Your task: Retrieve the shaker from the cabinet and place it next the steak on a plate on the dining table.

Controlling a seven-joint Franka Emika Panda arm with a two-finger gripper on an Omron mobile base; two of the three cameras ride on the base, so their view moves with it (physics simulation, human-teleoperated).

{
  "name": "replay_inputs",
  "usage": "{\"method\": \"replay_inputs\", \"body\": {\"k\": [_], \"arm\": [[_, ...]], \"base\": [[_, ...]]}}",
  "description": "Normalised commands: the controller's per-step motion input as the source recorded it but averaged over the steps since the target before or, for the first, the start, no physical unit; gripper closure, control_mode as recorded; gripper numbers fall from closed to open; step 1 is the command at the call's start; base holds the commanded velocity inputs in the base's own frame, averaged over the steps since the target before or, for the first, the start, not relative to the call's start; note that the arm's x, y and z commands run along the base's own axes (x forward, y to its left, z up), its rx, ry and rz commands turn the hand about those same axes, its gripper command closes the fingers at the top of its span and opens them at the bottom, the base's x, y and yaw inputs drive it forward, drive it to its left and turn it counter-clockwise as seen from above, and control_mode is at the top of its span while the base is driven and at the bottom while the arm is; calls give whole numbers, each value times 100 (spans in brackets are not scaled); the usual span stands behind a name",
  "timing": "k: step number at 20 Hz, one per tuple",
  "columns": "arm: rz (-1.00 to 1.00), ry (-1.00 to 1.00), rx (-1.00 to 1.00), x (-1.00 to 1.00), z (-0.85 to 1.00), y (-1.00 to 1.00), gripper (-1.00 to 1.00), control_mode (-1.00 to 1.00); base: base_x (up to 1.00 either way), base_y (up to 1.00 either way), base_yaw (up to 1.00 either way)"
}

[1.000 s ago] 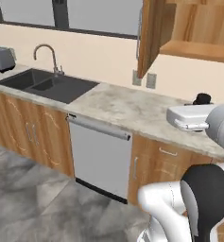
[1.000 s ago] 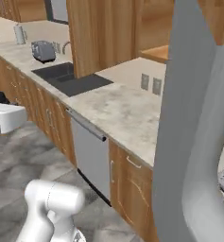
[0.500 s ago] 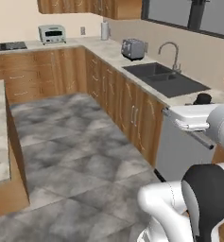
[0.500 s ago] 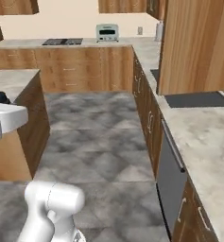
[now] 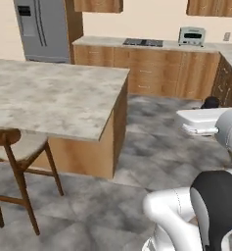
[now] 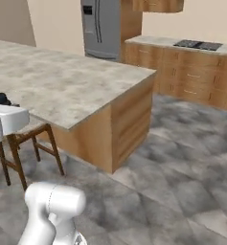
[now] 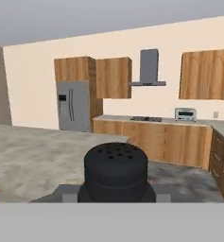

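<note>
Dining counter (image 5: 54,98): long beige-grey marbled top, left of the arm, wooden chair (image 5: 12,162) at its near edge. Refrigerator (image 5: 41,29): grey, far wall, left of the stove counter (image 5: 137,46). Claw (image 7: 116,196): clenched on the shaker. Shaker (image 7: 116,170): black, perforated cap, held near the camera.

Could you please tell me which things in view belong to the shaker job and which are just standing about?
Job: shaker, held in the shut gripper; dining table.
Just there: chair, fridge, toaster oven, range hood.
</note>
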Motion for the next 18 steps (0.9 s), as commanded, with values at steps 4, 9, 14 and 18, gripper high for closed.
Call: {"method": "replay_inputs", "body": {"k": [4, 9, 14, 18], "arm": [[0, 0, 0, 0, 0, 0, 100, 100], [0, 0, 0, 0, 0, 0, 100, 100], [0, 0, 0, 0, 0, 0, 100, 100], [0, 0, 0, 0, 0, 0, 100, 100]], "base": [[-8, 39, 92], [54, 96, 34], [85, 100, 0], [87, 100, 0]]}}
